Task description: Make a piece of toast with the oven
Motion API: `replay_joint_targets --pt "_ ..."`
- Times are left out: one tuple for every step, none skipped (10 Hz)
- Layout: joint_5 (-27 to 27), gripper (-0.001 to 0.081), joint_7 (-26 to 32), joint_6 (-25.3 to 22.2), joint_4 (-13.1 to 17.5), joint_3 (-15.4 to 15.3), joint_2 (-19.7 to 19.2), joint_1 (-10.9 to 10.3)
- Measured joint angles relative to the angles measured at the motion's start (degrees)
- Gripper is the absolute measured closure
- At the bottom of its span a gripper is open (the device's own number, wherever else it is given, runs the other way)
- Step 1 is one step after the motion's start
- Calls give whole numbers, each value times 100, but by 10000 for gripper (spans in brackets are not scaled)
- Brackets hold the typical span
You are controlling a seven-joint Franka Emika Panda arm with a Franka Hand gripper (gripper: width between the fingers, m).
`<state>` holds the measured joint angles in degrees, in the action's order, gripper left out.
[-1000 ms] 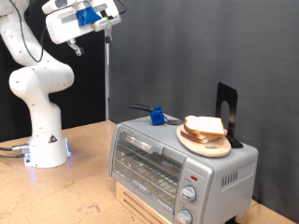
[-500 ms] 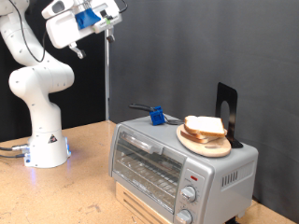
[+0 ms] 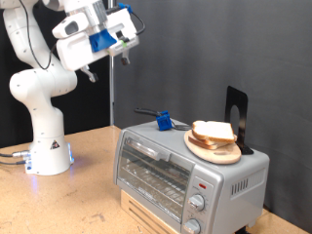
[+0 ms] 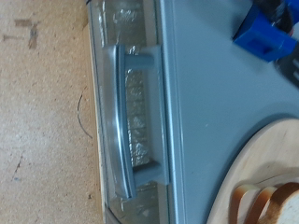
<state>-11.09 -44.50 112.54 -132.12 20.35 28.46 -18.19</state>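
The oven (image 3: 185, 174), small and silver, stands on the table at the exterior view's lower right with its glass door shut. Two pieces of toast (image 3: 213, 131) lie on a round wooden plate (image 3: 218, 151) on the oven's top. My gripper (image 3: 125, 31) hangs high in the air, up and to the exterior view's left of the oven, with nothing seen between its fingers. In the wrist view the oven's door handle (image 4: 126, 121) and grey top (image 4: 201, 103) show, with the toast's crust (image 4: 266, 201) on the plate (image 4: 257, 154) at one corner. No fingers show there.
A blue object (image 3: 164, 121) with a black handle sits on the oven's top; it also appears in the wrist view (image 4: 264, 37). A black stand (image 3: 236, 115) rises behind the plate. A thin metal pole (image 3: 112, 93) stands behind the oven. The robot base (image 3: 44, 146) is at the left.
The hand has swung towards the exterior view's right and slightly down, nearer the oven, and has tilted. The toast, plate and oven have not moved.
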Motion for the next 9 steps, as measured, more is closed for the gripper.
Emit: replay_joint_targets --pt "1 0 111 126 18 -11 -138 -8" --pt "1 0 162 162 16 -32 -210 -15" --pt "47 0 150 166 10 -85 -220 -15" --pt "81 0 133 170 9 -152 -217 -5" --pt "68 0 133 169 7 -139 -218 -2" --pt "-103 0 132 358 -50 -126 -211 -2" --pt "-202 0 132 557 -167 -121 -213 -2" --pt "-220 0 115 716 -299 -130 -251 -2" --pt "-259 0 112 823 -408 -142 -348 -13"
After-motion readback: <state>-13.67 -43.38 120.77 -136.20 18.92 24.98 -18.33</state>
